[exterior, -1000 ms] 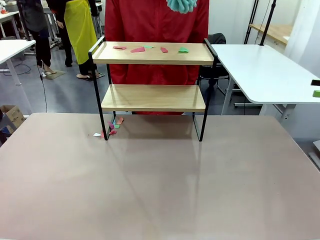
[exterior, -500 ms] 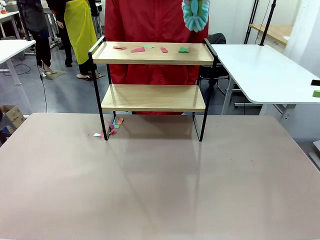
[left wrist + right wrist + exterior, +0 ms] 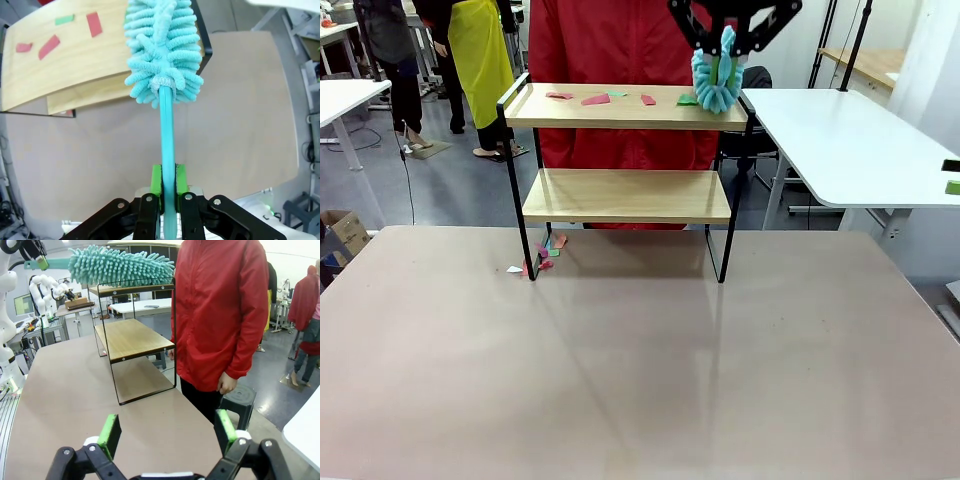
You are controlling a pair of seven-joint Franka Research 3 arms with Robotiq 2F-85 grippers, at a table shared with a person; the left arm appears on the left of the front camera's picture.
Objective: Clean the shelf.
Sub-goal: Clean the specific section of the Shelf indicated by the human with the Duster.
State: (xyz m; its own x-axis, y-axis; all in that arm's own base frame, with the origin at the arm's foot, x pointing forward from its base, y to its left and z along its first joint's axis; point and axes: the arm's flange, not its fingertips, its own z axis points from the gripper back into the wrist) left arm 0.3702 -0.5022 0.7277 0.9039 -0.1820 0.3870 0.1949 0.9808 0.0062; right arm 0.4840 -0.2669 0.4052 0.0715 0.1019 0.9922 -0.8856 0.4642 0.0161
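**A:** Duster (image 3: 718, 85) has dropped since a sec ago. It was up at the top edge, now the head's at the right end of the shelf (image 3: 620, 195), top board, w/ left claw (image 3: 727, 40) above it. Can't tell if it's touching yet.

**B:** Grip?

**A:** Left claw's clamped on the teal handle, green pads either side. Right claw (image 3: 167, 432) is spread wide, nothing in it.

**B:** Shelf where?

**A:** Far-middle of the tabletop (image 3: 640, 380), right in front of the person (image 3: 620, 40) in red. Red & green scraps (image 3: 595, 99) lie on the top board, left of the duster. Lower board looks bare. More bits on the tabletop by the near left leg.

**B:** Step?

**A:** Start of the sweep, I reckon. Next: set the head down, drag it leftward across the top board and push the scraps off the end. Watch the frame rail.
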